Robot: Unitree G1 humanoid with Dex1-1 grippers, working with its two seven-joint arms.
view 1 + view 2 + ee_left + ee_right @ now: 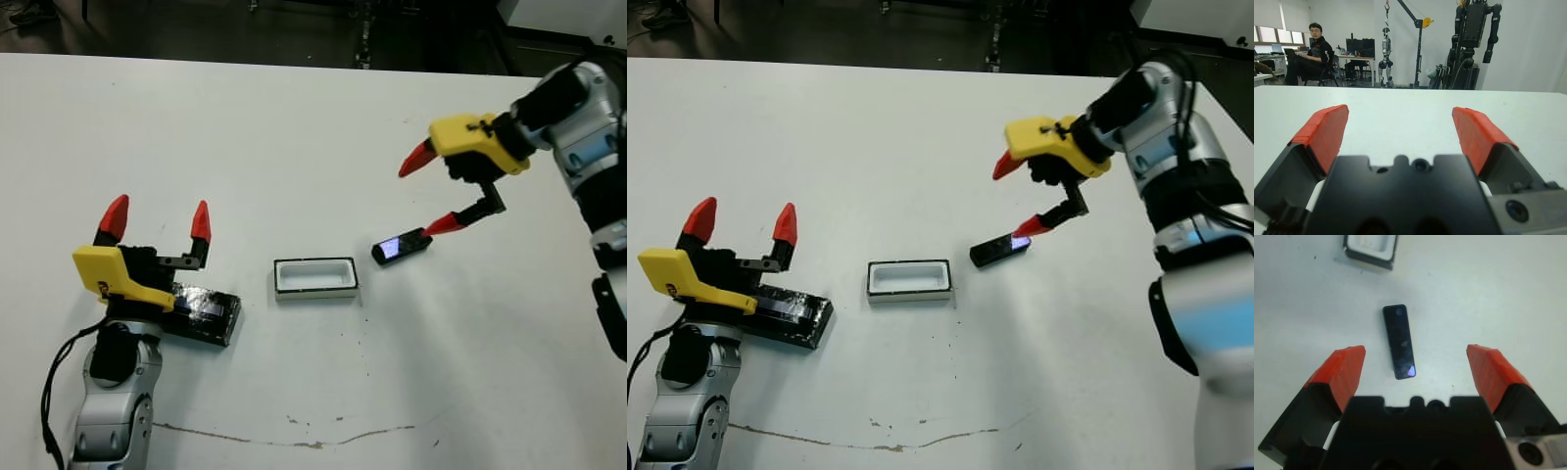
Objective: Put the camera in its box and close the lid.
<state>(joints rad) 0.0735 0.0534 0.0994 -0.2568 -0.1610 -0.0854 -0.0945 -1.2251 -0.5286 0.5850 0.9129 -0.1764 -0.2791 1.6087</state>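
The camera (401,247), a small black bar with a glossy face that reflects pale light, lies flat on the table just right of the box (315,278), a shallow white-lined tray with black sides that stands open. My right gripper (432,192) hovers open above the camera; in the right wrist view the camera (1399,341) lies between the spread red fingertips, with the box (1370,248) beyond it. The glossy black lid (207,312) rests at the left, partly hidden under my left gripper (157,219), which is open with its fingertips pointing forward and holds nothing.
The white table (294,137) stretches wide behind the objects. A thin crack line (294,441) runs near its front edge. In the left wrist view a seated person (1310,49) and robot stands (1469,44) are seen beyond the table's far edge.
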